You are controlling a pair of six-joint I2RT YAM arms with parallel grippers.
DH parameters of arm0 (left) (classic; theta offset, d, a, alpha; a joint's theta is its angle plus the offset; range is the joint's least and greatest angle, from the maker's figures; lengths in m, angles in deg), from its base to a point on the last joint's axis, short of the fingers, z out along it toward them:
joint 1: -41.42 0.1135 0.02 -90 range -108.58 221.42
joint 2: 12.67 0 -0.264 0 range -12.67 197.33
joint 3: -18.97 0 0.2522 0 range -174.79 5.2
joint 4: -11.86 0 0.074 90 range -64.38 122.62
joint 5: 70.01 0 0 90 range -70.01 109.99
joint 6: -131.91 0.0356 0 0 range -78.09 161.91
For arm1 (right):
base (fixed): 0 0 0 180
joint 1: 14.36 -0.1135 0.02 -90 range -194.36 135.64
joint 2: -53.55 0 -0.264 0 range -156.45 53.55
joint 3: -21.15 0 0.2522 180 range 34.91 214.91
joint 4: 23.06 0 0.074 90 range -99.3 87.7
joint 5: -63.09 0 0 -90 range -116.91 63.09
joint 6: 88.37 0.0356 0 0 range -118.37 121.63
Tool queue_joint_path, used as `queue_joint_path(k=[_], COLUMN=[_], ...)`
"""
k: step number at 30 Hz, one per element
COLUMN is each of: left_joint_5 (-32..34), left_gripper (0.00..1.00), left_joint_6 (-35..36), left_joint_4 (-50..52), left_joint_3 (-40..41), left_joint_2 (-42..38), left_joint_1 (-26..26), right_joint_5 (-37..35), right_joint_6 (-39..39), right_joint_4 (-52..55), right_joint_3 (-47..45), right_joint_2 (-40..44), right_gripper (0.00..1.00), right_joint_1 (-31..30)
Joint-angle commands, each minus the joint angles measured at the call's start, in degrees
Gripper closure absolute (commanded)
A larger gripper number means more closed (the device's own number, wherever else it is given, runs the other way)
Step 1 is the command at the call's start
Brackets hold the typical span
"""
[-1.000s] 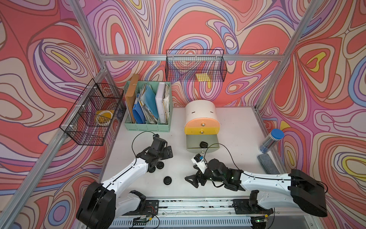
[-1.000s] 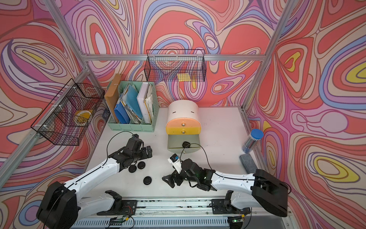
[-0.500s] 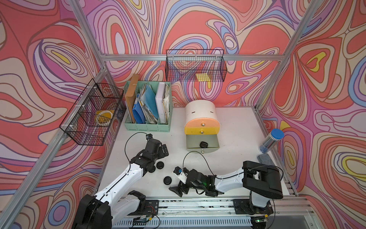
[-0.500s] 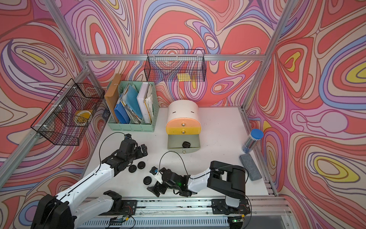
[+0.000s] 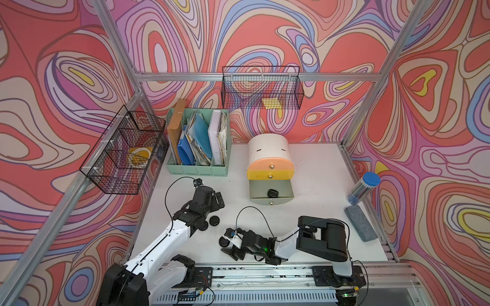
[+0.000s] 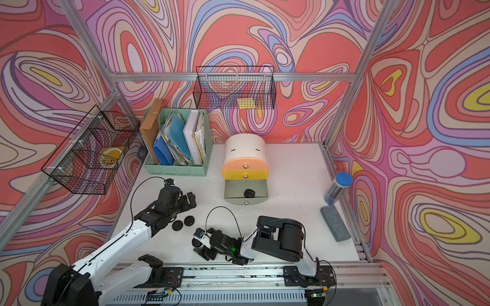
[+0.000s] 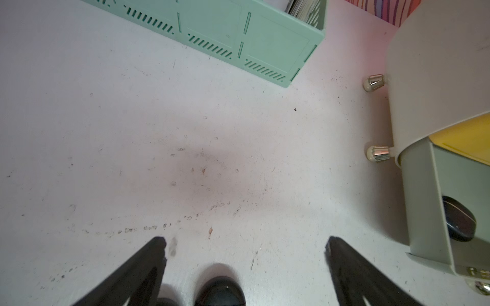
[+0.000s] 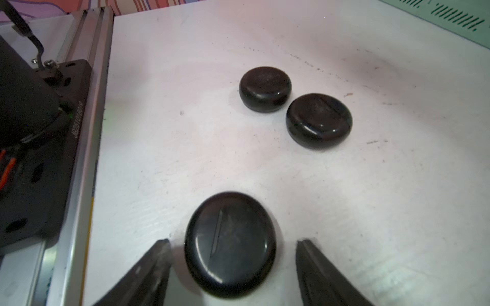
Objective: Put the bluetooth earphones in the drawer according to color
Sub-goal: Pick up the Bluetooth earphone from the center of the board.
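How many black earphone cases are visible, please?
4 cases: one in the open drawer, two by the left end effector, one between the right end effector's jaws; shut drawers may hide others.

Four black earphone cases (image 8: pixel 230 243), one drawer chest (image 5: pixel 268 148), two baskets (image 5: pixel 238 90)

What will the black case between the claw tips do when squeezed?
The black case looks glossy and rounded, so it may slip from the right claw. Lying flat, it probably won't roll. It looks hard, likely keeping its shape.
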Motion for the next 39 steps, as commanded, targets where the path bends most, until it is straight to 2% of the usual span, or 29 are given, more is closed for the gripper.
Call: queue_joint_path(k=[1, 8, 16, 24, 28, 39], left_joint_5=[0.2, -0.3, -0.5, -0.1, -0.2, -1.3], left_gripper=[0.01, 0.01, 0.01, 0.01, 0.01, 0.01], left_joint_6=[-0.2, -0.2, -0.2, -0.3, -0.4, -0.3], left_joint_4=[-0.7, -1.0, -1.1, -1.3, -1.3, -2.0], left_joint_3=[0.8, 1.0, 1.1, 1.8, 1.9, 2.2], left_joint_2=[-0.5, -0.6, -0.4, -1.9, -2.0, -2.1], left_joint_1=[0.6, 0.7, 0.9, 1.0, 1.0, 1.0], right_joint_5=[-1.0, -1.4, -3.5, -9.7, -12.3, -15.7], right_joint_6=[-1.3, -1.0, -0.2, 0.3, -0.5, 3.0], right_joint_4=[0.4, 4.2, 3.3, 1.9, 4.6, 19.5], right_joint_3=[1.6, 3.4, 2.7, -1.5, -2.2, -0.3], right_joint_2=[-2.5, -3.7, -1.0, 7.8, 12.6, 24.8], right_gripper=[0.35, 0.65, 0.66, 0.64, 0.64, 0.64], right_joint_1=[-0.5, -0.5, -0.5, -0.4, 0.6, 11.4])
